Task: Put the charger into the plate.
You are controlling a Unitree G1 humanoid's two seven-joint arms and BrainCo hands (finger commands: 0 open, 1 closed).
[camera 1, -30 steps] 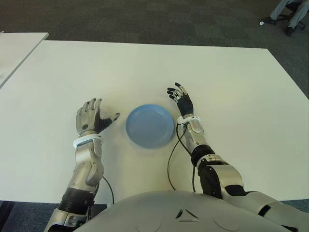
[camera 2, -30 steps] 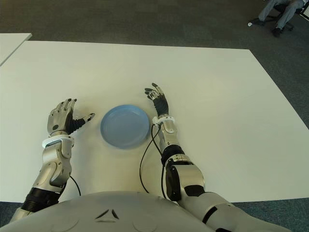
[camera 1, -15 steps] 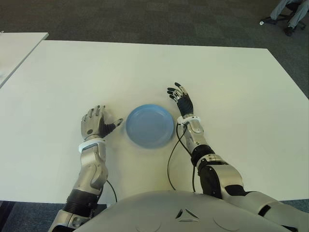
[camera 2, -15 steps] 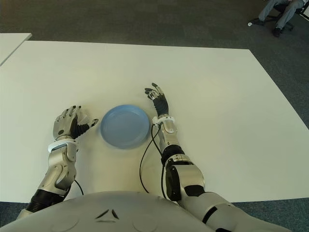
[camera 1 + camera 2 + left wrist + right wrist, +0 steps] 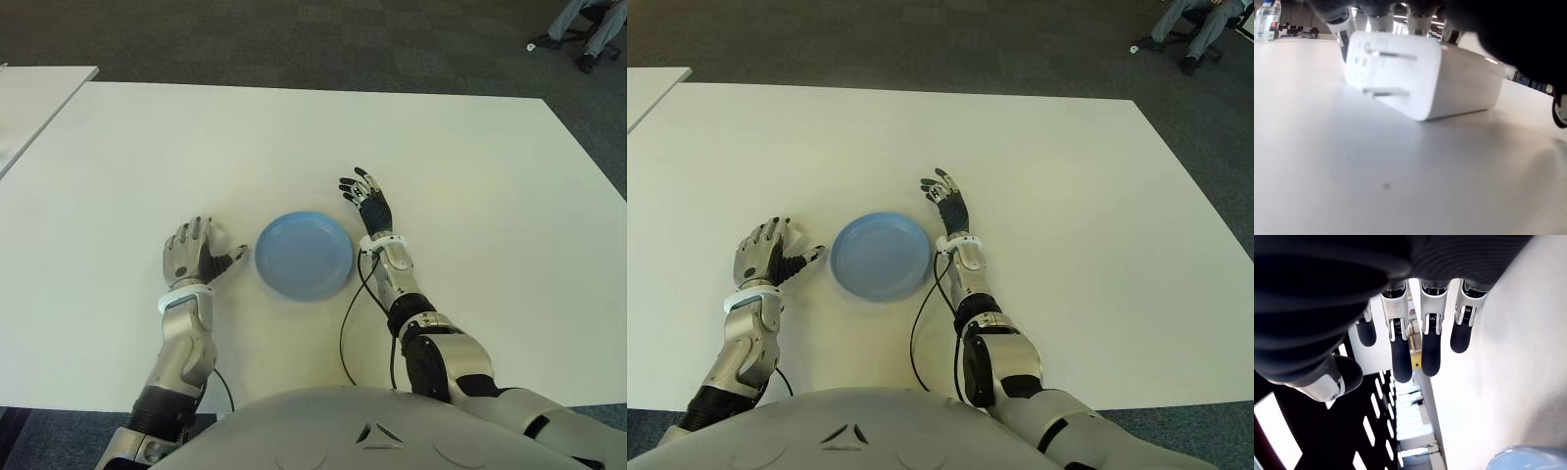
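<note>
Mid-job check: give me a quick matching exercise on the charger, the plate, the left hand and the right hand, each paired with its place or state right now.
Things:
1. charger
2. plate
3. left hand
4. right hand

Places or states:
A. blue, nothing in it, between the two hands
B. fingers spread, holding nothing, just beyond the plate's right rim
C. white, lying on its side on the table, prongs showing
D. over the charger, left of the plate, fingertips at its far side, not yet closed on it

Pairs: 1-C, 2-A, 3-D, 4-B
</note>
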